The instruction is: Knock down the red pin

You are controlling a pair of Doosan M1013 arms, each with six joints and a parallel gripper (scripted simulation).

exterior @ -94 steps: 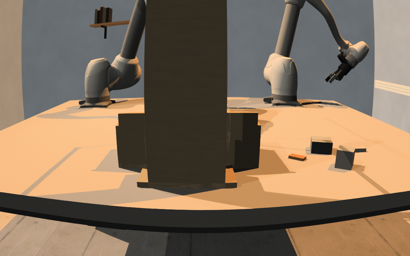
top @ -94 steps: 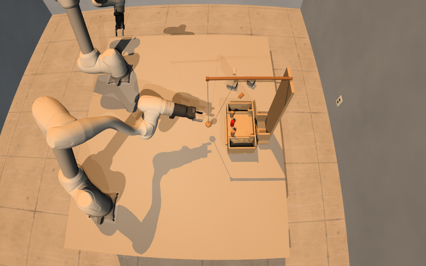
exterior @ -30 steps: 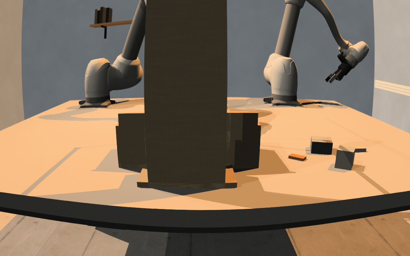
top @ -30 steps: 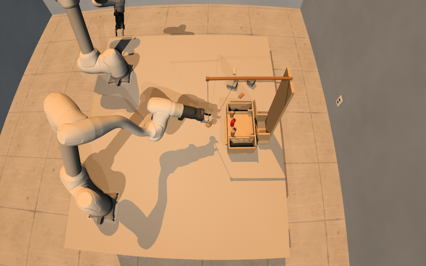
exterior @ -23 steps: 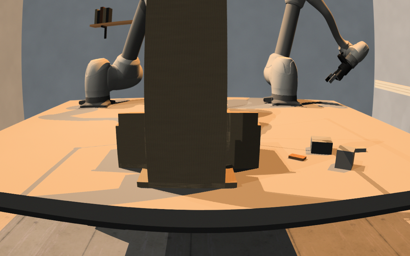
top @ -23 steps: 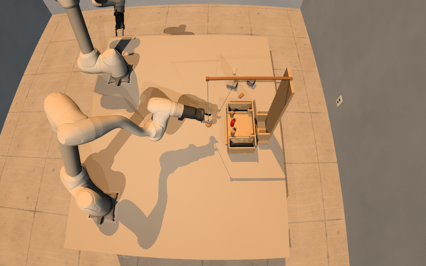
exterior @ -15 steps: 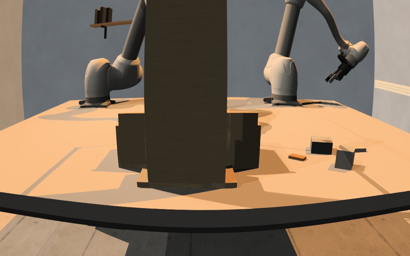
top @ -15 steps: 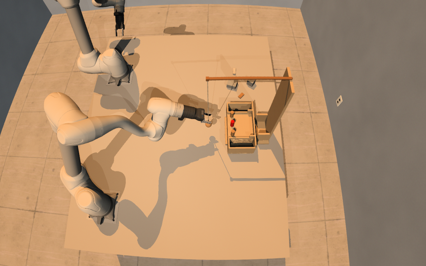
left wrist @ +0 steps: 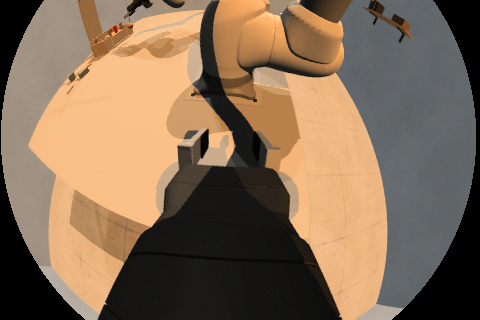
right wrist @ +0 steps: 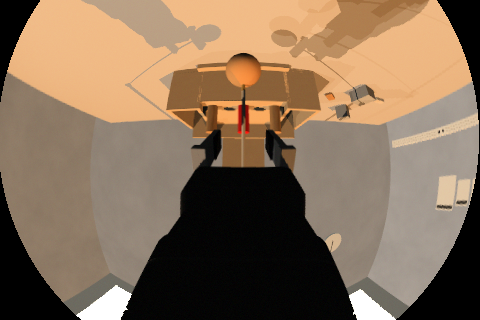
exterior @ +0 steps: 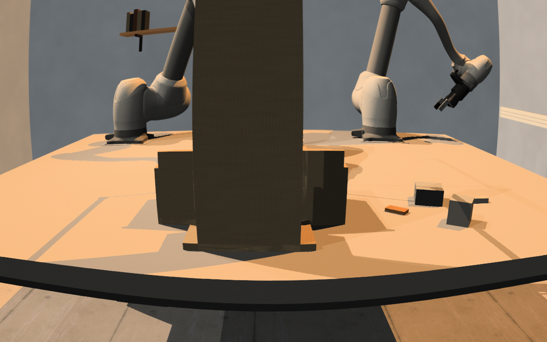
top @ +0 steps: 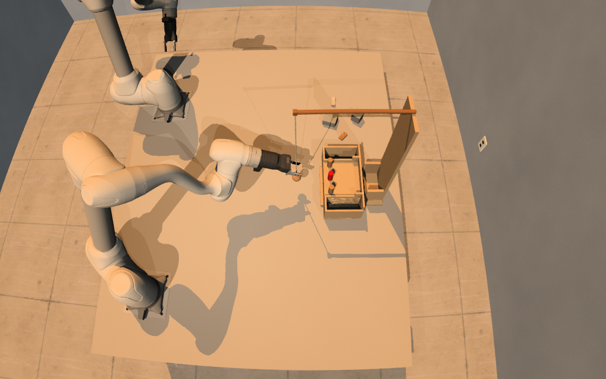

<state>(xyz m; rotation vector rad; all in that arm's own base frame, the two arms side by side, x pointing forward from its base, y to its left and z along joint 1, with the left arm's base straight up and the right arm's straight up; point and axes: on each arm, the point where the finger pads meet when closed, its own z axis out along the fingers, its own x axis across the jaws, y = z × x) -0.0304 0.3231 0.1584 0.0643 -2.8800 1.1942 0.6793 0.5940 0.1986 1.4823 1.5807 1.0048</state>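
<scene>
The orange ball (top: 296, 178) (right wrist: 243, 71) hangs on its cord (top: 295, 136) from the stand's boom (top: 356, 111). My right gripper (top: 298, 168) (right wrist: 243, 139) is open just above the ball, with the cord running between its spread fingers; whether a finger touches it I cannot tell. The red pin (top: 330, 175) (right wrist: 240, 121) stands upright on the raised deck (top: 350, 176), between two brown pins (top: 330, 162) (top: 331, 189). The ball is apart from the pins, on the robot side of the deck. My left gripper (top: 169, 46) (left wrist: 230, 139) is open and empty, far from the stand.
The stand's tall post (top: 397, 146) (exterior: 248, 127) rises behind the deck and hides the pins in the exterior view. Beside the tray lie an orange block (top: 342, 135) (exterior: 396, 209), a pale block (top: 333, 100) and two dark-sided boxes (exterior: 428, 197) (exterior: 460, 212).
</scene>
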